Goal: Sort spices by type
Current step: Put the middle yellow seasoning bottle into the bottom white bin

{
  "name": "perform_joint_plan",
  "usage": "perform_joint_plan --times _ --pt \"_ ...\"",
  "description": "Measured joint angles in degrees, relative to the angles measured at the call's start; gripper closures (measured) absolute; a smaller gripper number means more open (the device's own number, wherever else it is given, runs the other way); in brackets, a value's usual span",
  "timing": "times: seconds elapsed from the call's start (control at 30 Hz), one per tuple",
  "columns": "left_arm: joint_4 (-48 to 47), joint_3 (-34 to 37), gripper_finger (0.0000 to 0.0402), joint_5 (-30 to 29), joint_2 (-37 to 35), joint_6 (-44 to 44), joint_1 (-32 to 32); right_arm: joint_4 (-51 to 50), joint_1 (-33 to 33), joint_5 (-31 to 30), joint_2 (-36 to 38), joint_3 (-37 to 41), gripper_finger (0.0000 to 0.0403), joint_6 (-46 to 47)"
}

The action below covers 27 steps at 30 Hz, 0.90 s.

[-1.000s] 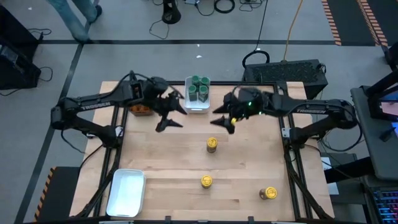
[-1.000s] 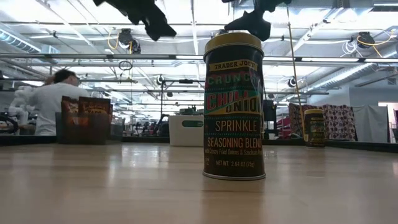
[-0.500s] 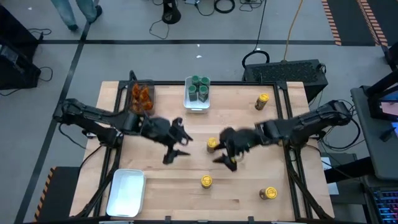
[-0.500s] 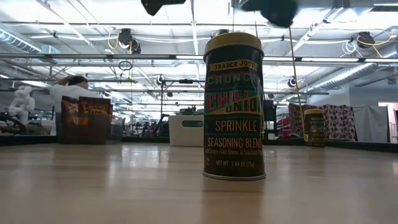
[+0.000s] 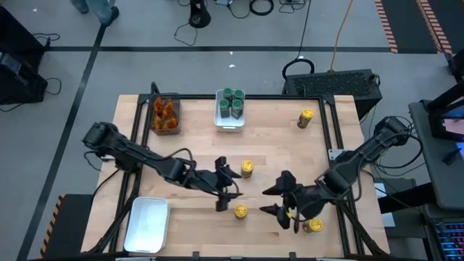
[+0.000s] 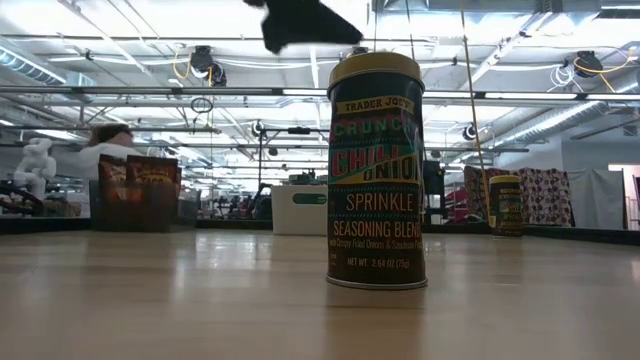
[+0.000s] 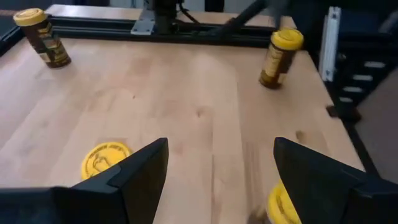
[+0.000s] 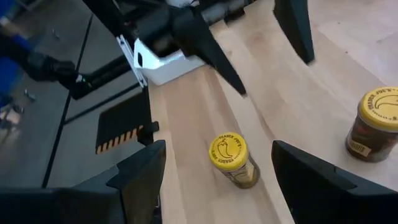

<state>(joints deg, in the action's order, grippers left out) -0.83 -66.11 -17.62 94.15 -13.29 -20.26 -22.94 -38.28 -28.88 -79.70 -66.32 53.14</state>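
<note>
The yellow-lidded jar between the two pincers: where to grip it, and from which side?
Probably the round body just under the lid of the yellow-lidded jar, coming level from the right arm's side: it stands upright, and the open right pincer faces it there.

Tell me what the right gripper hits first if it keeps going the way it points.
Probably the yellow-lidded jar standing between and just ahead of the open right gripper; in the high view that is the jar near the table's front edge. Depth is uncertain, so it might pass above it.
</note>
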Motion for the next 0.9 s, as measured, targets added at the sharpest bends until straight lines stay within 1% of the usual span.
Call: perform_joint_plan --times 0.03,0.1,0.2,0.3,0.4,0.5,0.53,0.6,0.67,0.73,0.9 --pt "1.3 0.0 0.0110 -0.9 1.0 -0.3 0.2 0.1 -0.5 -0.9 0.0 0.0 0.0129 0.8" --pt "2.8 -0.1 0.0110 -4.7 2.5 -1.3 0.6 0.6 -1.4 -2.0 0.0 0.0 0.0129 2.6" --pt "2.9 -1.3 0.0110 -9.5 2.8 -0.4 0.9 0.5 -2.1 -2.8 0.0 0.0 0.0129 5.4" --pt "3.2 -2.6 0.0110 -11.3 2.3 0.1 1.1 0.5 -2.4 -4.0 0.0 0.0 0.0129 7.4" --pt "2.0 -2.6 0.0110 -11.2 1.6 0.2 1.4 0.5 -2.3 -5.8 0.0 0.0 0.0129 9.1" --pt "-4.5 -2.6 0.0110 -11.1 0.6 -0.1 2.0 0.8 -2.2 -6.9 0.0 0.0 0.0129 10.7" --pt "-6.9 -2.6 0.0110 -10.6 0.5 -1.6 2.4 0.9 -2.2 -7.6 0.0 0.0 0.0129 11.3" --pt "-12.6 -2.6 0.0110 -8.6 0.5 -5.7 3.4 0.9 -2.2 -8.7 0.0 0.0 0.0129 12.5" --pt "-15.8 -2.6 0.0110 -4.4 0.8 -8.0 5.2 0.9 -2.2 -10.0 0.0 0.0 0.0129 13.1" --pt "-15.1 -2.6 0.0110 -1.0 1.9 -8.4 7.0 0.8 -1.8 -11.6 0.0 0.0 0.0129 13.5" --pt "-11.0 -2.1 0.0110 -1.0 4.1 -3.6 8.4 0.6 0.9 -11.8 0.0 0.0 0.0129 13.4"
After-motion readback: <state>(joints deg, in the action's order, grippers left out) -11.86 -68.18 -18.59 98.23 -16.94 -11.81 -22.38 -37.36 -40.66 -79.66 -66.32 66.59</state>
